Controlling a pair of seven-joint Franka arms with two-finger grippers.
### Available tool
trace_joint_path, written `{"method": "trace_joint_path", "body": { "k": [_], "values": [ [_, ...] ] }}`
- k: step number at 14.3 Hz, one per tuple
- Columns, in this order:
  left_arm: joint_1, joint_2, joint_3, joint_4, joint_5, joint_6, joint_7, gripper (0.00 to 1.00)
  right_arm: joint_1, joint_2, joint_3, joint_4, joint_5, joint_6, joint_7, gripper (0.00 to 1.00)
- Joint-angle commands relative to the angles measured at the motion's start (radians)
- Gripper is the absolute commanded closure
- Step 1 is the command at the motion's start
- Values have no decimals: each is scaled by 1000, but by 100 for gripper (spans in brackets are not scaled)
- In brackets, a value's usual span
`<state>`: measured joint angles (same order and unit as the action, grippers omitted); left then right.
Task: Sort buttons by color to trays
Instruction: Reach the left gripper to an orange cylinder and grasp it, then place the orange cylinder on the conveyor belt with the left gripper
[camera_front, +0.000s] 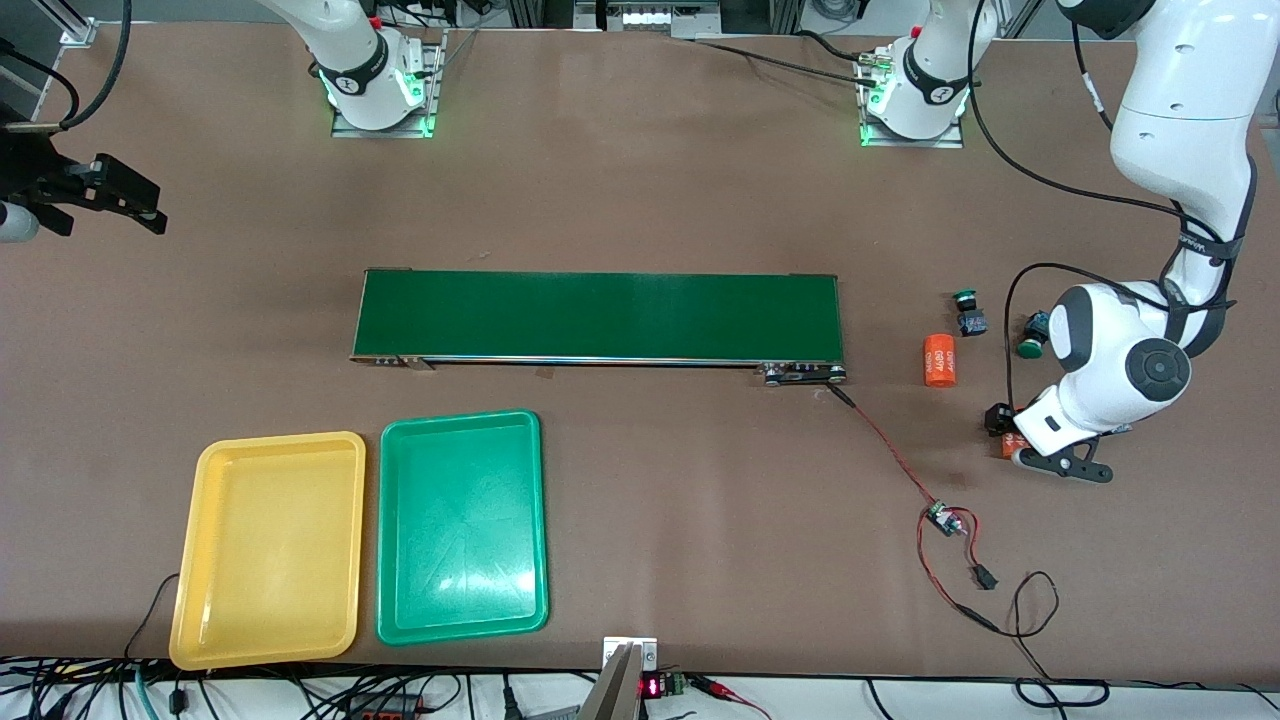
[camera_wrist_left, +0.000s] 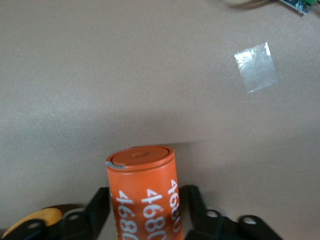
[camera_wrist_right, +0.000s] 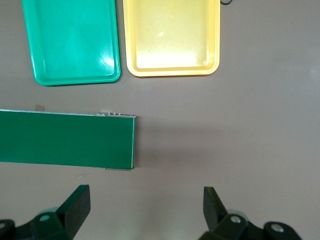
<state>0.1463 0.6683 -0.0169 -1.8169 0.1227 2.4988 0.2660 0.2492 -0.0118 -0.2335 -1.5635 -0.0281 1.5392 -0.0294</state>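
My left gripper (camera_front: 1012, 447) is low at the table, at the left arm's end. Its fingers (camera_wrist_left: 100, 210) are closing around an orange cylinder marked "4680" (camera_wrist_left: 145, 195). A yellow-orange button cap (camera_wrist_left: 30, 225) shows beside one finger; its black body (camera_front: 997, 417) peeks out by the hand. Two green buttons (camera_front: 967, 312) (camera_front: 1032, 337) lie nearby, farther from the front camera. The other yellow-orange button is hidden. The yellow tray (camera_front: 268, 548) and green tray (camera_front: 462, 527) lie side by side, both bare, and show in the right wrist view (camera_wrist_right: 172, 37) (camera_wrist_right: 75, 40). My right gripper (camera_front: 130, 200) waits open and empty (camera_wrist_right: 145, 210).
A long dark-green conveyor belt (camera_front: 600, 316) lies mid-table; its end shows in the right wrist view (camera_wrist_right: 65, 137). A second orange "4680" cylinder (camera_front: 939, 360) lies between the belt and the buttons. Red and black wires with a small circuit board (camera_front: 940, 517) trail from the belt's end.
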Motion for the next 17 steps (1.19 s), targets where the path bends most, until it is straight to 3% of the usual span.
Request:
{"method": "trace_joint_path", "body": {
  "k": [1, 3, 7, 11, 15, 17],
  "values": [
    [4, -21, -3, -2, 20, -12, -4, 68, -4, -20, 2, -21, -9, 10, 13, 0],
    [1, -58, -9, 11, 21, -35, 10, 69, -2, -20, 0, -21, -9, 10, 13, 0],
    [-5, -165, -93, 31, 20, -285, 30, 69, -4, -17, 0, -20, -7, 15, 13, 0],
    [2, -203, -266, 31, 6, -535, 32, 73, 1, -16, 2, -20, -9, 24, 13, 0],
    [-4, -211, -461, 16, 9, -618, 44, 78, -5, -17, 0, -20, -9, 22, 11, 0],
    [-14, -190, -544, 13, 23, -608, 164, 77, -8, -16, -3, -20, -7, 19, 12, 0]
  ]
}}
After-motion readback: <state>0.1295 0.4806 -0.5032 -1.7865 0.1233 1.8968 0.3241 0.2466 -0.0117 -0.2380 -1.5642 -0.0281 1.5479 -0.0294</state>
